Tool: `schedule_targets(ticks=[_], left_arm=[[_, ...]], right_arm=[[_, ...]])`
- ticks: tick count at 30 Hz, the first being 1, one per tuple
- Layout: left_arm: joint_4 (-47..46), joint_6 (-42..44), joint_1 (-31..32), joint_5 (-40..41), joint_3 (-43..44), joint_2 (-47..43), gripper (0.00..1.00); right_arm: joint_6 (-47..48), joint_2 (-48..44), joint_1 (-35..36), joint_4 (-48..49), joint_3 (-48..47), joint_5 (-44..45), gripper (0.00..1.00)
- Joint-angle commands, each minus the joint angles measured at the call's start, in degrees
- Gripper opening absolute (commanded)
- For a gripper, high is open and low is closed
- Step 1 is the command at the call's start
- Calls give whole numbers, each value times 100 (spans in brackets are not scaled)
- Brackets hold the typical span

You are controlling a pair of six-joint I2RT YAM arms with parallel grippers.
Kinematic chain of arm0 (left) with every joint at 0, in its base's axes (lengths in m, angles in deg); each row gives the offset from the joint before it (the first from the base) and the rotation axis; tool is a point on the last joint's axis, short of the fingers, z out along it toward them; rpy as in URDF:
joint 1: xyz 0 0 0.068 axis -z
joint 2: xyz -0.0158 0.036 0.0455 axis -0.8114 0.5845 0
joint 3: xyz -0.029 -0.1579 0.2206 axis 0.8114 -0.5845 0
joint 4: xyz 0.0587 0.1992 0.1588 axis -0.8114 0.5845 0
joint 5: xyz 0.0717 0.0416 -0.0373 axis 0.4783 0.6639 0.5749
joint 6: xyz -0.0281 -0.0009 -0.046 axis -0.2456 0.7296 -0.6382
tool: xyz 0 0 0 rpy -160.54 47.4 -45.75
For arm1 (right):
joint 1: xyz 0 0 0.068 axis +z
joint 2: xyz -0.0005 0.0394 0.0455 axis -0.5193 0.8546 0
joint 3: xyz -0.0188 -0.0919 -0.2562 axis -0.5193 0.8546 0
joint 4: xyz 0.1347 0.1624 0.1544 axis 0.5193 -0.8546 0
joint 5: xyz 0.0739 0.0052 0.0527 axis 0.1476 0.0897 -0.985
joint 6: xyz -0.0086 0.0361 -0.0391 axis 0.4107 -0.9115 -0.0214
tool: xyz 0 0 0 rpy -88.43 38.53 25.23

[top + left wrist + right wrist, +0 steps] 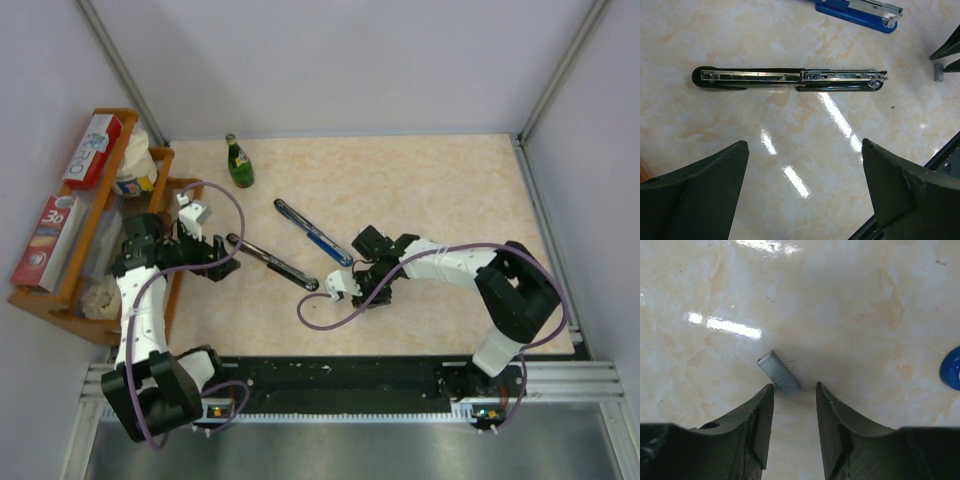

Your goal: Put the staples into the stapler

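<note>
Reaching in from 3 o'clock, your right arm bends low over the middle of the table. Its right gripper [794, 386] points down with the fingers a little apart, gripping nothing. Your left arm stands at 9 o'clock, with the left gripper [805, 175] spread wide and empty above the long black stapler [790, 79], which is folded out flat with its metal channel facing up. The glossy beige marble-patterned tabletop [430, 180] sits between pale grey walls. A wooden rack [45, 298] of boxes is at 9 o'clock, a green glass bottle [240, 163] at 11, and a blue stapler [315, 235] near the centre. The short grey metal strip of staples [779, 372] lies slantwise on the table, its near end between the right fingertips.
</note>
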Motion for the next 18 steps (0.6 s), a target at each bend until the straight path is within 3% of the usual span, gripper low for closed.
schedule_targets(ticks=[1, 15, 18], left_arm=[[-17, 161, -45, -208, -19, -19, 99], [-52, 178, -45, -208, -37, 7, 99], [-52, 178, -45, -199, -37, 7, 99]], right_arm=[[164, 32, 104, 154, 110, 17, 38], [366, -127, 315, 57, 207, -186, 35], [349, -4, 307, 57, 207, -98, 29]])
